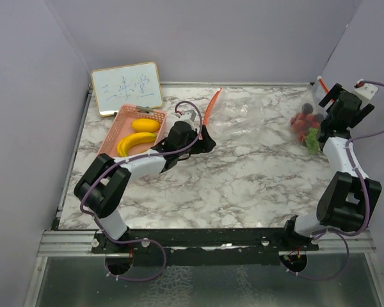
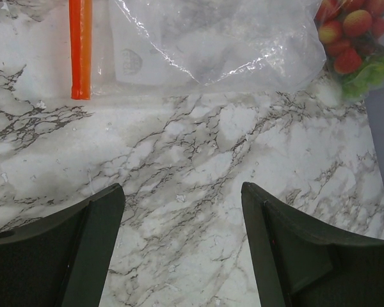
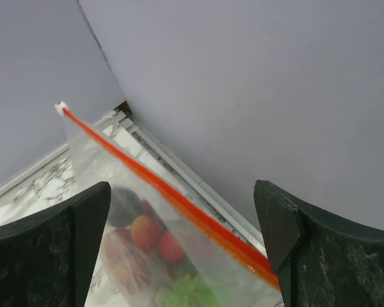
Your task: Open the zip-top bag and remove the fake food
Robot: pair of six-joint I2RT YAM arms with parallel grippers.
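Marble table (image 1: 243,179), pink basket (image 1: 110,135), clear zip-top bag (image 1: 249,112)

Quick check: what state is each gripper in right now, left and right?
Left gripper: open, holding nothing.
Right gripper: open, fingers wide apart; zip-top bag shows between them, not clamped.

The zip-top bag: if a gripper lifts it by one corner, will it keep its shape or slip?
Probably floppy: the zip-top bag is thin clear film, wrinkled where it lies. Its glossy surface may slip; the orange zip strip looks firmer to grip. The red berry cluster at one end would likely make it hang unevenly.
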